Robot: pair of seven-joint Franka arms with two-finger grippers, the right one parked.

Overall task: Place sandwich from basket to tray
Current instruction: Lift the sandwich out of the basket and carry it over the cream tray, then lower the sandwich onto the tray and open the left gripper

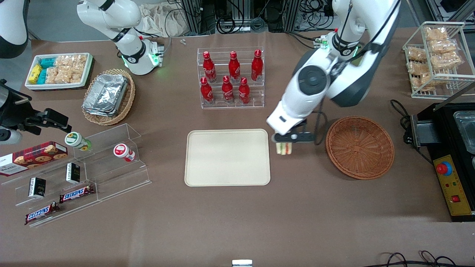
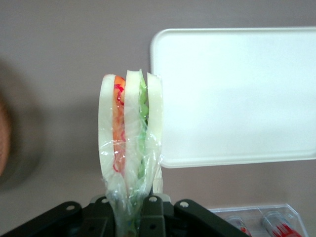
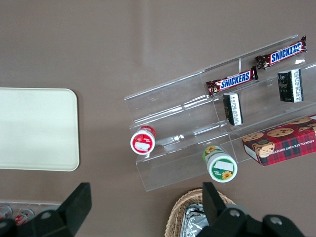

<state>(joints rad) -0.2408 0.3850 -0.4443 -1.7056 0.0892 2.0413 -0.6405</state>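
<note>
One sandwich [image 1: 284, 148], one tray [image 1: 227, 157], one reddish-brown woven basket [image 1: 360, 147]. Six red bottles [image 1: 232, 78] stand in a clear rack, three per row, near the desk edge farthest from the front camera. Two Snickers bars [image 1: 59, 203], two small dark boxes [image 1: 55, 180], one cookie box [image 1: 32, 156] and two round tubs [image 1: 100, 146] sit on a clear stepped stand at the parked arm's end of the desk. One tan basket of foil containers [image 1: 107, 96] and one white bin of snack packets [image 1: 59, 70] lie at the same end, farther from the front camera than the stand. A wire rack of bagged snacks [image 1: 438, 59] stands at the working arm's end.

The gripper [image 1: 286, 142] hangs above the desk between the tray and the basket, just beside the tray's short edge. Its fingers [image 2: 153, 215] are closed on the sandwich's lower end, gripping it through clear wrap.

Sandwich: upright wedge held clear of the basket, three pale bread slices [image 2: 133, 133], one orange-red filling layer, one green layer, wrapped in shiny film. Basket holds nothing visible. Tray surface is bare cream, rounded corners, low rim.
</note>
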